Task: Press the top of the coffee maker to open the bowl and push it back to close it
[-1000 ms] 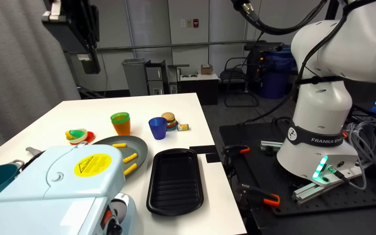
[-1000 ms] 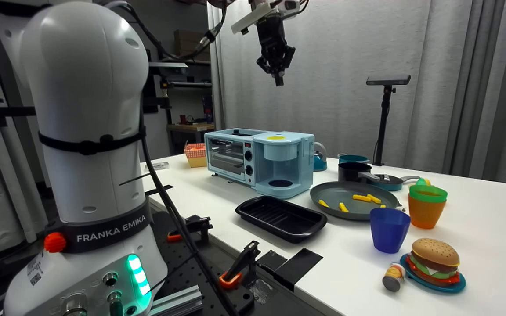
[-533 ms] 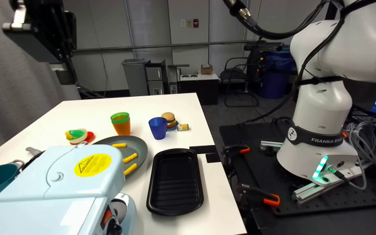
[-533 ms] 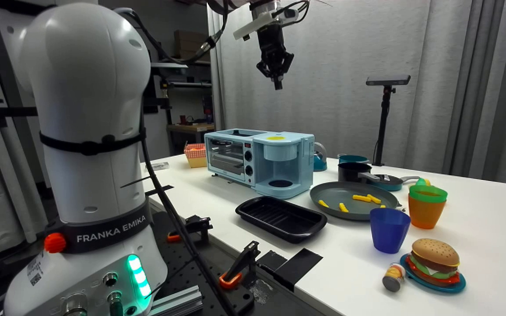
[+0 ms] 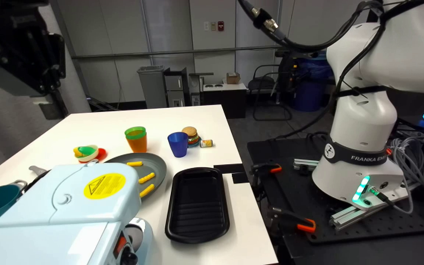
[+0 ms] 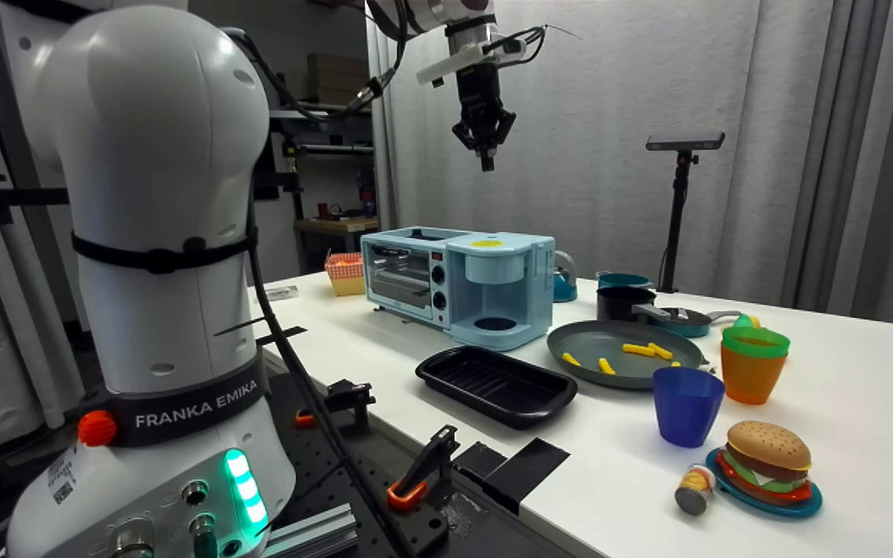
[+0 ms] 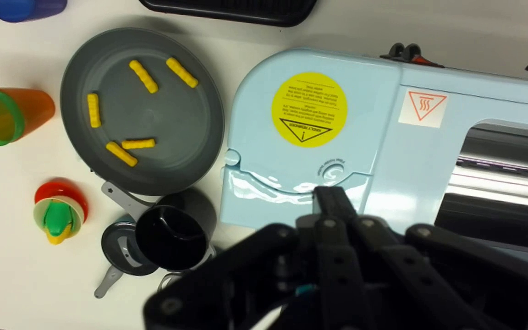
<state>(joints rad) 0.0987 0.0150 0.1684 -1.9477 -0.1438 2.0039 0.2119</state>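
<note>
In an exterior view the gripper (image 6: 487, 161) hangs in the air over the coffee maker (image 6: 458, 283), well clear of its top. Its two fingers are brought together with nothing held between them. In the wrist view that height is hard to judge, but the tips overlap the curved seam of the machine's top, near the yellow label (image 7: 309, 110). Just beside the machine, on the white table (image 6: 865, 403), lies the shallow grey bowl (image 7: 149, 114) with five yellow strips (image 7: 182, 72) in it. A black pot (image 7: 175, 236) and a small pan (image 7: 113, 250) stand near its rim. A black tray (image 6: 493, 384) rests near both bowl and machine. Farther out, a blue cup (image 6: 687, 407) and a green-rimmed orange cup (image 6: 753, 372) stand upright, and beyond them a toy burger (image 6: 764, 457) sits on a teal plate (image 6: 784, 508), next to a small can (image 6: 694, 490) lying on its side.
</note>
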